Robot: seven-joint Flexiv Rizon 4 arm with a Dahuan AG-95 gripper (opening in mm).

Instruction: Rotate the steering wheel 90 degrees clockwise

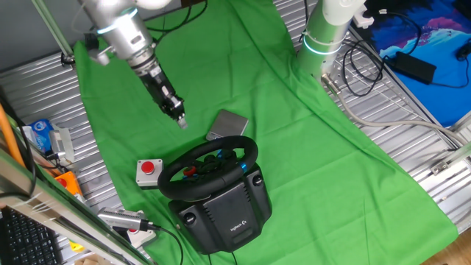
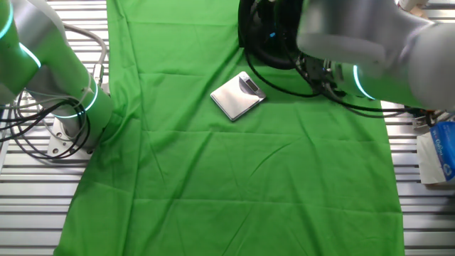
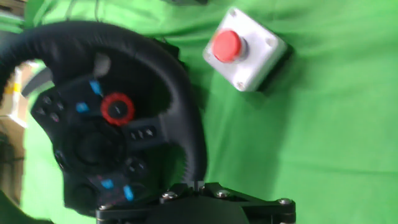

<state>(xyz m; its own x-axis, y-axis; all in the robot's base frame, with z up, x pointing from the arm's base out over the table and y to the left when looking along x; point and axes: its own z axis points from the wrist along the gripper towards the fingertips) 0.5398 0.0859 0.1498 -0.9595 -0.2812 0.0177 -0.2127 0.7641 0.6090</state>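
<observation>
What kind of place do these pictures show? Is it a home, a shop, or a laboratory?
Most likely a robotics laboratory. A green cloth is spread over a slatted metal table, a robot arm's gripper hangs above a steering wheel, and a grey box with a red button sits beside it.

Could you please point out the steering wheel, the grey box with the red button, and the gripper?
steering wheel (image 1: 208,166), one fixed view, hub.
grey box (image 3: 256,61), hand view, top face.
gripper (image 1: 182,122), one fixed view, fingertips.
</observation>
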